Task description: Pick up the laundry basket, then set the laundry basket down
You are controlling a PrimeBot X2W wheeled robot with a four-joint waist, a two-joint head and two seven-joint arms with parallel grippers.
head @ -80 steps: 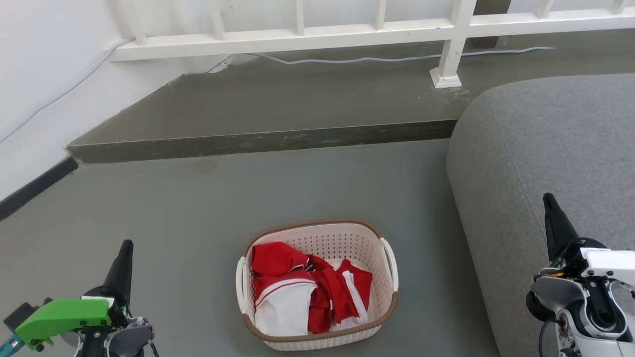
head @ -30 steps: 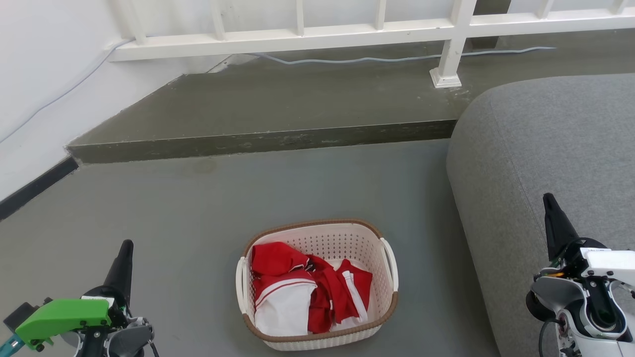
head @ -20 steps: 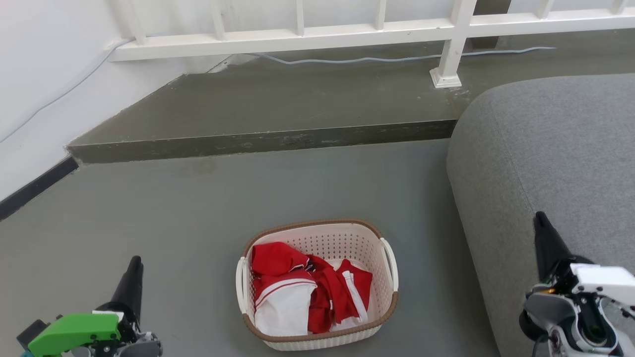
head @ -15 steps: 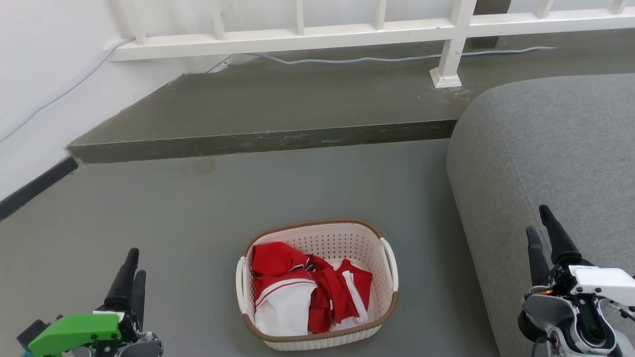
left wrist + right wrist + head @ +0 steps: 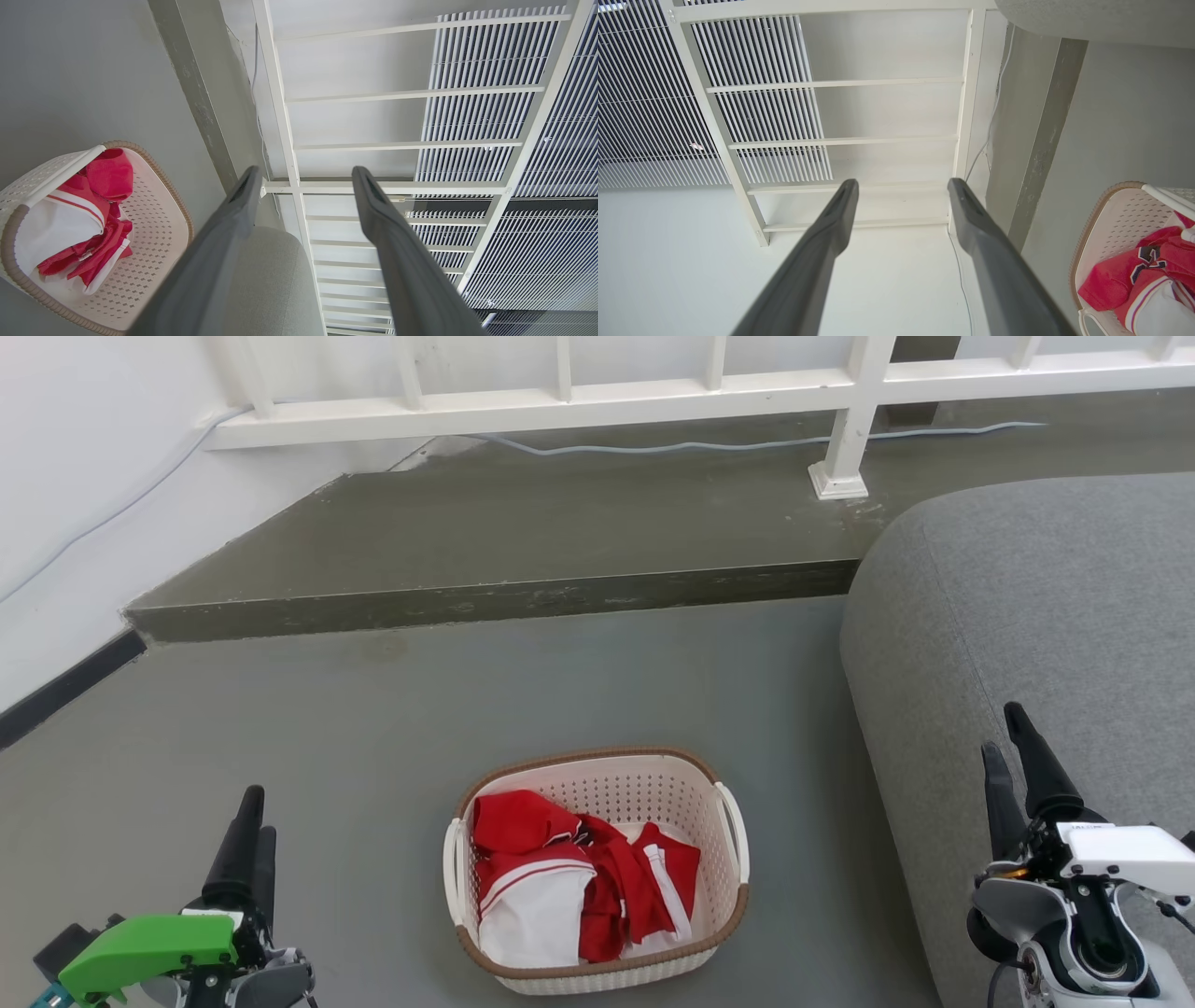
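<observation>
The left pincer (image 5: 259, 814) is released, its two dark fingers parted around empty air, as its wrist view (image 5: 306, 172) shows plainly. It hangs low at the robot's left, over bare floor (image 5: 373, 737), fingers pointing forward and away. The right pincer (image 5: 1001, 730) is likewise released and holds nothing, its jaws standing apart in its own wrist view (image 5: 902, 183). It sits over the edge of the grey sofa (image 5: 1046, 597).

Between the two stands the laundry basket (image 5: 607, 791), on the floor, in front of the robot and just beside the sofa's near corner. Each wrist view catches it off to the inward side ( (image 5: 154, 224), (image 5: 1115, 219)). Its long axis runs across the robot, slightly skewed, so that the left handle (image 5: 452, 873) faces the left pincer and the right handle (image 5: 738, 831) faces the right one. Red and white clothes (image 5: 569, 887) lie inside.

The coming reach looks like an inward and downward move for both arms. The left pincer seems somewhat nearer its handle; the right has the sofa's flank close to its path.
</observation>
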